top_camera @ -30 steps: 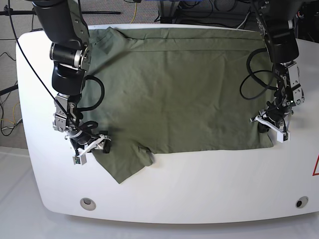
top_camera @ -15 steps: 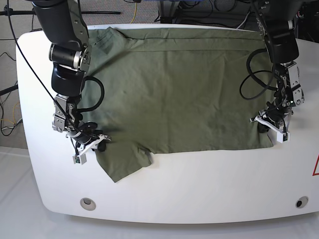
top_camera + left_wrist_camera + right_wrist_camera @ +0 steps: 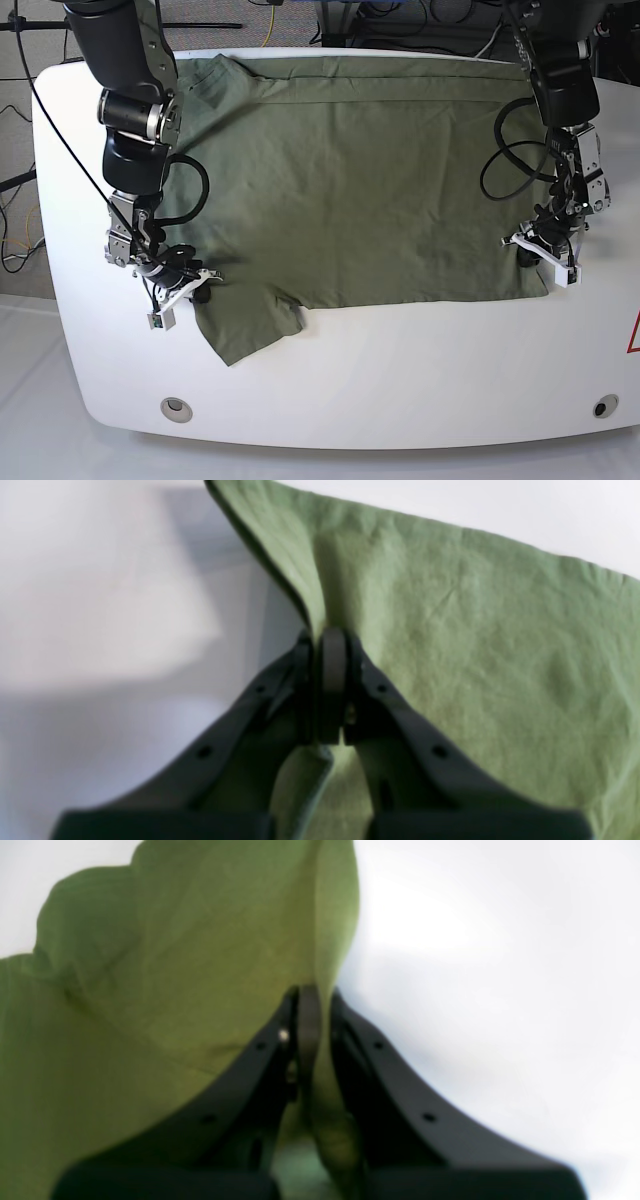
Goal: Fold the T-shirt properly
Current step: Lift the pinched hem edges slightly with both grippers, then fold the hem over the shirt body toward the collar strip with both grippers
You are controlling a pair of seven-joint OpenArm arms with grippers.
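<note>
Both arms lowered, each pincer (image 3: pixel 187 286) (image 3: pixel 545 262) pinching T-shirt (image 3: pixel 350 190) (edges)

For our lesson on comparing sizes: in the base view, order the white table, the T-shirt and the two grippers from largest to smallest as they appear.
1. white table
2. T-shirt
3. left gripper and right gripper: they look about alike, so no ranking between them.

- We see the olive T-shirt (image 3: pixel 360 180) spread flat across the white counter (image 3: pixel 400 370).
- The right gripper (image 3: pixel 185 285) sits at the shirt's edge beside the sleeve, fingers (image 3: pixel 195 278) pressed together.
- The left gripper (image 3: pixel 545 262) sits at the shirt's opposite near corner.
</note>
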